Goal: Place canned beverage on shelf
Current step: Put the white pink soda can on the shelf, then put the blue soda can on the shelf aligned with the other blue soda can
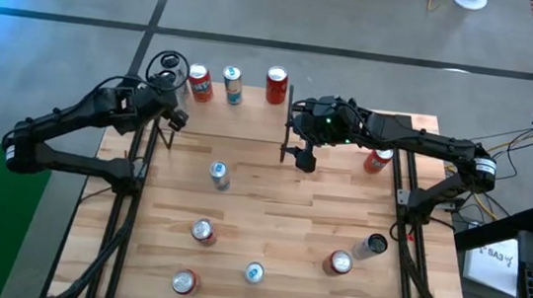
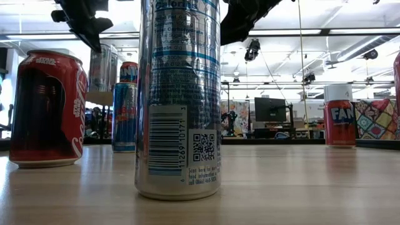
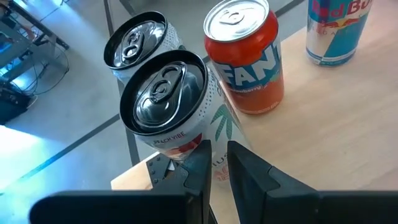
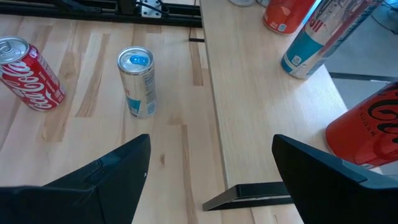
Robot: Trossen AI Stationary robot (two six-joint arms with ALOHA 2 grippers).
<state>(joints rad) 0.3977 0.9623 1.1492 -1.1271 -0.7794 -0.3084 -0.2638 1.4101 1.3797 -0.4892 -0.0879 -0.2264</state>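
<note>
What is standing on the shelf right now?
The shelf holds two white cans, an orange Fanta can, a blue-silver can and a red can; arms cover other parts.

Shelf [image 1: 241,112] sat along the table's [image 1: 270,209] far edge with five cans on it in a row: two black-rimmed cans [image 1: 166,71] at the left end, Fanta can [image 1: 200,84] beside it, slim can [image 1: 232,85], then Coke can [image 1: 275,85]. On the tabletop, one slim can [image 1: 218,175] stood mid-left, three cans [image 1: 202,231] nearer the front, two more [image 1: 339,263] front-right. One can [image 1: 377,160] lay under the right arm.
</note>
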